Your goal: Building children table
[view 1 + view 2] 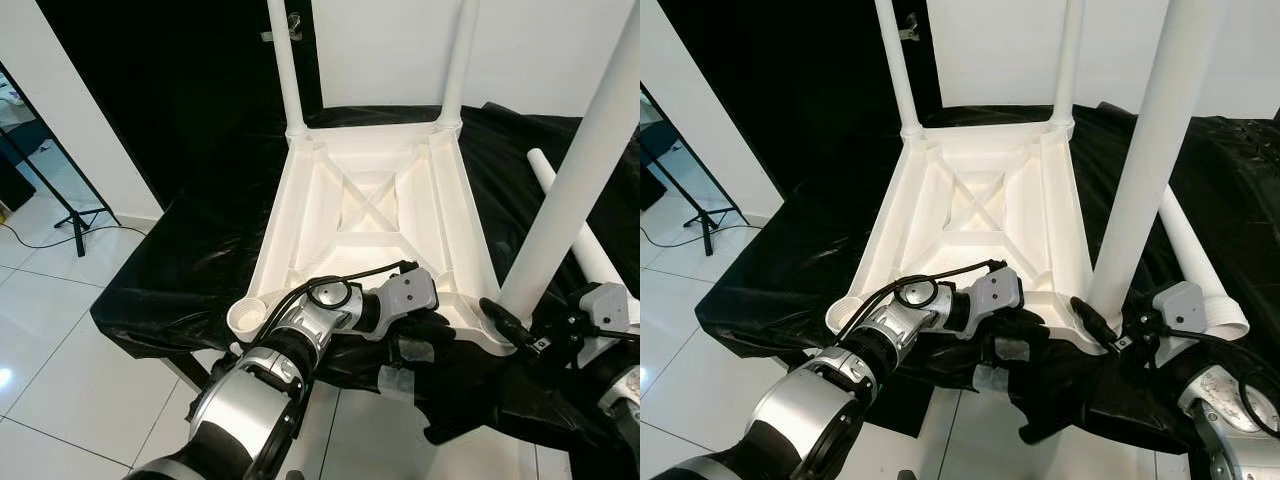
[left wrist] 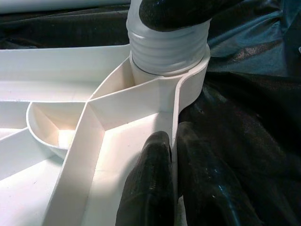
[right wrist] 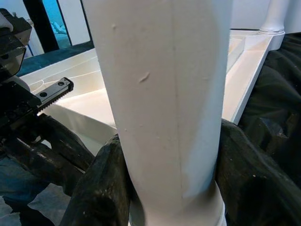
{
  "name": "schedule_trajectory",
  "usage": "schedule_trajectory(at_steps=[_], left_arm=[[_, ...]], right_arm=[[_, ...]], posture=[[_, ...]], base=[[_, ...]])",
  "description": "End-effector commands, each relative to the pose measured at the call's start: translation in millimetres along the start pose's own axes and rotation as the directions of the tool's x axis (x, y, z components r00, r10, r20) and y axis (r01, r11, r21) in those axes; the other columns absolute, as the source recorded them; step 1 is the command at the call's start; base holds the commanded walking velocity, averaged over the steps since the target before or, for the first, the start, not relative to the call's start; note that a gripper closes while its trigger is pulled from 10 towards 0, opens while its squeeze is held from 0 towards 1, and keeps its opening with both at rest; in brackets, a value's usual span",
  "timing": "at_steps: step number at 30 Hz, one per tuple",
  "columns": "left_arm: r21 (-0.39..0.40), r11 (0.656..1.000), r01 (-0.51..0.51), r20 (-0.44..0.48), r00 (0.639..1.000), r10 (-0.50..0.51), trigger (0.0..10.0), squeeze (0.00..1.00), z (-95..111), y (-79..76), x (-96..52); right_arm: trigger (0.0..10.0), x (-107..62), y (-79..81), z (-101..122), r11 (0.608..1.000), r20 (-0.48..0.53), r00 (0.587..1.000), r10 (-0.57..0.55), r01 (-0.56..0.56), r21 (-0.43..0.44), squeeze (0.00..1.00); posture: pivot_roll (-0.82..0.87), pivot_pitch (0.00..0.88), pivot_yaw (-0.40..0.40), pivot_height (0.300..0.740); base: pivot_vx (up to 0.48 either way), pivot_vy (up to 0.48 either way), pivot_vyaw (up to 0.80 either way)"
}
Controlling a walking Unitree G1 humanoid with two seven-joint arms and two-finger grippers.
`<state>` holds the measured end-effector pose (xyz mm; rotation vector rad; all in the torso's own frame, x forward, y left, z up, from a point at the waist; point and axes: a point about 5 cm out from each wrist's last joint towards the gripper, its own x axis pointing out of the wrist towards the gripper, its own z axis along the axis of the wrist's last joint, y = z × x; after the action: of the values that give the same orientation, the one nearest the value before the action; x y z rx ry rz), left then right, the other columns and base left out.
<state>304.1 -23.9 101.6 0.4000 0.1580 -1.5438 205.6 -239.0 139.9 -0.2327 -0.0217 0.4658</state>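
Two end effectors work the upturned children's table (image 1: 370, 200): left end effector (image 2: 173, 183) pinches its rim, right end effector (image 3: 169, 188) clamps the near leg (image 1: 575, 170).

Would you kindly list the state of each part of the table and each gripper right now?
Table top: upside down on the black cloth.
Far two legs: fitted, upright.
Near right leg: standing in its socket.
Near left socket: empty.
Spare leg: lying on the cloth.
Left gripper: pinching the table top's rim.
Right gripper: clamped around the near right leg.
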Motion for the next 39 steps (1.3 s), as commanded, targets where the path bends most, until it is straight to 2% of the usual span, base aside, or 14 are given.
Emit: schedule_trajectory(at_steps=[1, 9, 11, 13, 14, 16, 18, 21, 28, 30, 32, 33, 37, 39], left_arm=[[-0.134, 0.978, -0.159, -0.104, 0.984, 0.145, 10.0, 0.00, -36, -7.8, -4.1], [-0.127, 0.979, -0.159, -0.103, 0.984, 0.147, 10.0, 0.00, -33, -6.2, -3.2], [-0.126, 0.979, -0.160, -0.101, 0.984, 0.148, 10.0, 0.00, -32, -6.0, -2.6], [-0.126, 0.979, -0.163, -0.100, 0.984, 0.150, 10.0, 0.00, -32, -5.9, -2.2], [-0.126, 0.979, -0.163, -0.100, 0.984, 0.150, 10.0, 0.00, -32, -5.9, -2.2], [-0.127, 0.978, -0.168, -0.099, 0.983, 0.156, 10.0, 0.00, -32, -5.4, -2.0], [-0.127, 0.977, -0.169, -0.099, 0.983, 0.157, 10.0, 0.00, -31, -5.3, -2.0], [-0.127, 0.977, -0.168, -0.100, 0.983, 0.156, 10.0, 0.00, -32, -5.5, -2.4], [-0.129, 0.977, -0.171, -0.100, 0.982, 0.158, 10.0, 0.00, -32, -5.1, -2.8], [-0.129, 0.977, -0.170, -0.100, 0.982, 0.158, 10.0, 0.00, -32, -5.1, -2.4], [-0.129, 0.977, -0.170, -0.100, 0.982, 0.158, 10.0, 0.00, -32, -5.1, -2.4], [-0.129, 0.977, -0.171, -0.101, 0.982, 0.158, 10.0, 0.00, -32, -5.0, -2.5], [-0.129, 0.977, -0.171, -0.103, 0.982, 0.158, 10.0, 0.00, -32, -4.9, -3.0], [-0.127, 0.977, -0.170, -0.103, 0.982, 0.157, 10.0, 0.00, -32, -4.7, -2.9]], right_arm=[[0.0, -6.8, -3.2, -7, 1.000, -0.062, 0.998, 0.003, -0.004, -0.006, 0.00], [0.0, -9.4, 15.2, -11, 0.988, -0.080, 0.993, 0.082, -0.071, 0.134, 0.00], [0.0, -4.3, 23.9, -11, 0.986, -0.043, 0.999, 0.004, 0.004, 0.168, 0.00], [0.0, 2.3, 21.2, -6, 0.956, 0.023, 0.967, -0.252, 0.245, 0.160, 0.00], [0.0, 2.3, 21.2, -6, 0.956, 0.023, 0.967, -0.252, 0.245, 0.160, 0.00], [0.0, -1.5, 22.1, -6, 0.859, 0.032, 0.859, -0.511, 0.508, 0.062, 0.00], [0.0, -2.2, 22.4, -5, 0.849, 0.029, 0.849, -0.528, 0.526, 0.052, 0.00], [0.0, -1.3, 37.7, -11, 0.856, -0.014, 0.861, -0.508, 0.507, 0.096, 0.00], [0.0, -0.7, 45.9, -12, 0.840, -0.008, 0.850, -0.527, 0.522, 0.148, 0.00], [2.9, 1.8, 47.2, -13, 0.837, -0.013, 0.846, -0.533, 0.529, 0.140, 0.00], [2.9, 1.8, 47.2, -13, 0.837, -0.013, 0.846, -0.533, 0.529, 0.140, 0.00], [10.0, 4.6, 48.5, -12, 0.859, 0.002, 0.870, -0.492, 0.486, 0.160, 1.00], [10.0, 5.9, 48.5, -10, 0.884, 0.021, 0.895, -0.445, 0.435, 0.169, 1.00], [10.0, 6.5, 47.1, -9, 0.917, 0.022, 0.925, -0.380, 0.374, 0.136, 1.00]], posture=[[0.02, 0.000, 0.076, 0.740], [0.01, 0.000, 0.076, 0.740], [0.01, 0.000, 0.074, 0.740], [0.02, 0.000, 0.065, 0.740], [0.02, 0.000, 0.065, 0.740], [0.02, 0.000, 0.061, 0.740], [0.02, 0.000, 0.061, 0.740], [0.02, 0.000, 0.061, 0.740], [0.02, 0.000, 0.059, 0.740], [0.02, 0.000, 0.058, 0.740], [0.02, 0.000, 0.058, 0.740], [0.01, 0.000, 0.062, 0.740], [0.01, 0.000, 0.064, 0.740], [0.00, 0.000, 0.071, 0.740]], base=[[0.000, 0.000, 0.00], [0.000, 0.000, 0.00], [0.000, 0.000, 0.00], [0.000, 0.000, 0.00], [0.000, 0.000, 0.00], [0.000, 0.000, 0.00], [0.000, 0.000, 0.00], [0.000, 0.000, 0.00], [0.000, 0.000, 0.00], [0.000, 0.000, 0.00], [0.000, 0.000, 0.00], [0.000, 0.000, 0.00], [0.000, 0.000, 0.00], [0.000, 0.000, 0.00]])
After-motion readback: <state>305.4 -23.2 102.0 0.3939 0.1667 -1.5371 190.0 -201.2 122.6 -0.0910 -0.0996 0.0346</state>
